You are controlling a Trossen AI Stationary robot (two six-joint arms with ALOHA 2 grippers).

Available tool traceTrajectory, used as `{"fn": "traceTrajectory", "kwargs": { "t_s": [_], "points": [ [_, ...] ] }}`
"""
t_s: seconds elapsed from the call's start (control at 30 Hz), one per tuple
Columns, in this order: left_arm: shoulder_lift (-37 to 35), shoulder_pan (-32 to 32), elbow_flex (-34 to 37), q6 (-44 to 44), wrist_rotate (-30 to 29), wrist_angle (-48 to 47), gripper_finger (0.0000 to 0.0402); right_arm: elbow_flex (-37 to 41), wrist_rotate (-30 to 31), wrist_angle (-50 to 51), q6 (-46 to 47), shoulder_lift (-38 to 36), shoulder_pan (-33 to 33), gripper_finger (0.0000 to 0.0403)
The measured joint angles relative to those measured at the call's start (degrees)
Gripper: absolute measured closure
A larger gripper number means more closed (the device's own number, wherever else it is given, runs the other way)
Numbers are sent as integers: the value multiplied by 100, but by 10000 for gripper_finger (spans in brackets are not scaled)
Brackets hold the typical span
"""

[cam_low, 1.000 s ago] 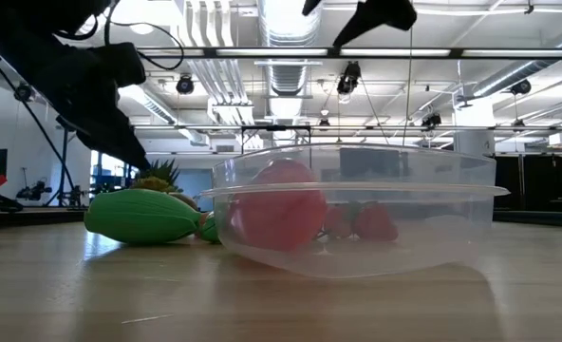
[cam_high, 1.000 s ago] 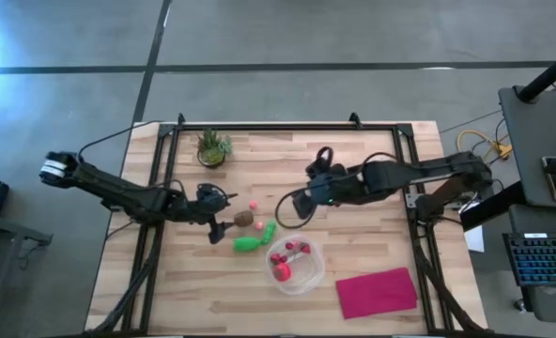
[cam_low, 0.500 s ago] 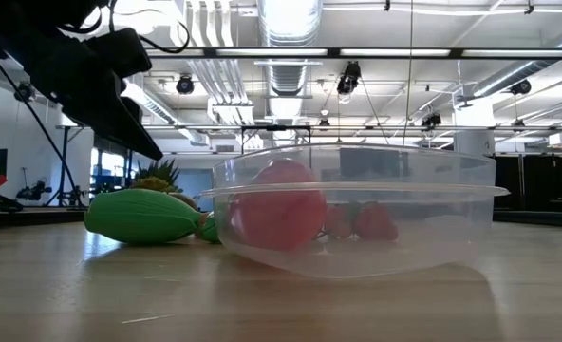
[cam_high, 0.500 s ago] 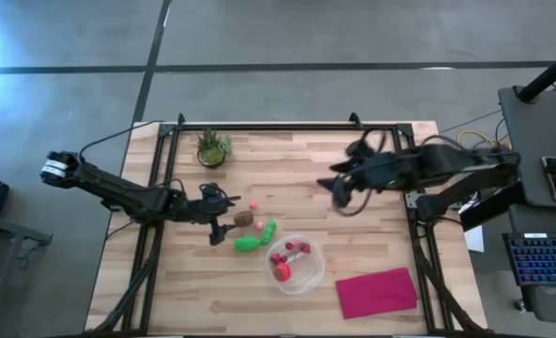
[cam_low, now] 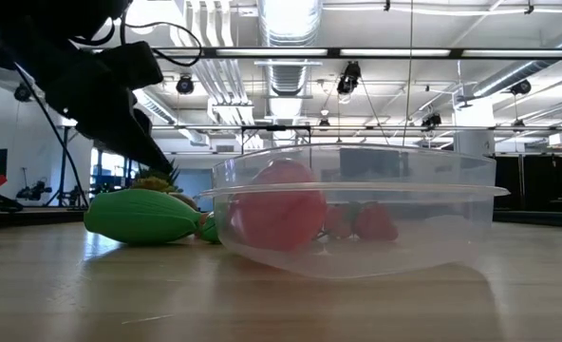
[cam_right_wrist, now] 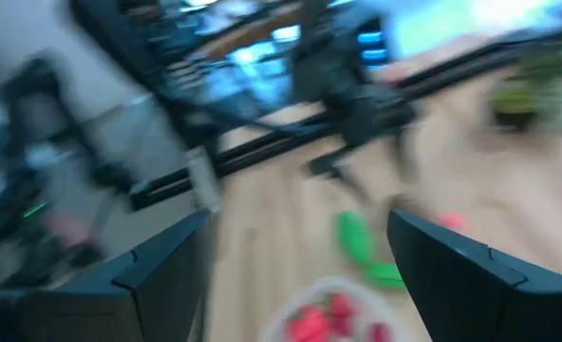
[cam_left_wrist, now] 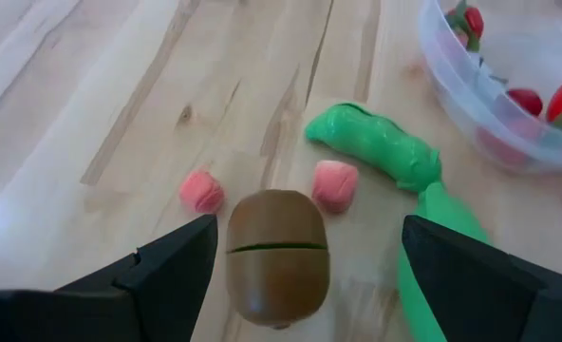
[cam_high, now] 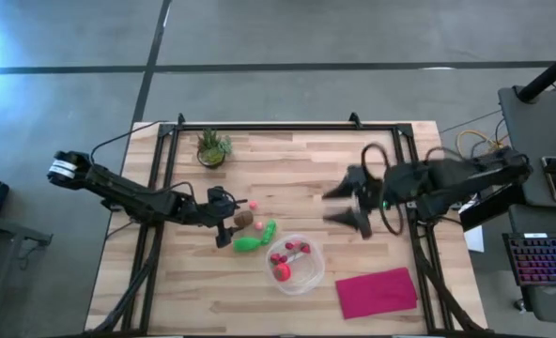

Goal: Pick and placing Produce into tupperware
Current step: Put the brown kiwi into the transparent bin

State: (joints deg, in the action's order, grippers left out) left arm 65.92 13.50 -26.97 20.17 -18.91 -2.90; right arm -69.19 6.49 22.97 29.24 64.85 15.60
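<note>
— Looking from above: the left gripper (cam_high: 225, 222), jaws spread, sits just left of the brown oval (cam_high: 244, 219); the right gripper (cam_high: 346, 207), also spread, is well off right.

— Left wrist view?

— Oval (cam_left_wrist: 277, 256) dead ahead between the fingers, long axis pointing away. The tupperware (cam_left_wrist: 480, 114) right of it holds red pieces (cam_left_wrist: 525, 100).

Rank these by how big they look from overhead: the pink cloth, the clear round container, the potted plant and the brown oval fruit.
Largest to smallest in the high view:
1. magenta cloth
2. clear round container
3. potted plant
4. brown oval fruit
</note>
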Motion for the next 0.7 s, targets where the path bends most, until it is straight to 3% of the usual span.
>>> {"fn": "traceTrajectory", "kwargs": {
  "t_s": [0.07, 0.2, 0.33, 0.53, 0.7],
  "points": [
    [53, 0, -52, 222, -69, -12, 81, 608, -367, -590, -43, -207, -108, 98],
    [150, -3, -182, 388, -193, -12, 81, 1617, -471, -1168, -335, -883, -455, 98],
    [272, -11, -311, 396, -275, -14, 81, 2415, -697, -1298, -559, -1903, -1081, 94],
    [455, -86, -465, 506, -285, -13, 81, 3285, -1808, -1329, -631, -3118, -1849, 94],
    [605, -235, -571, 497, -305, -14, 81, 3814, -1846, -1296, -616, -3534, -2137, 96]
  ]
}}
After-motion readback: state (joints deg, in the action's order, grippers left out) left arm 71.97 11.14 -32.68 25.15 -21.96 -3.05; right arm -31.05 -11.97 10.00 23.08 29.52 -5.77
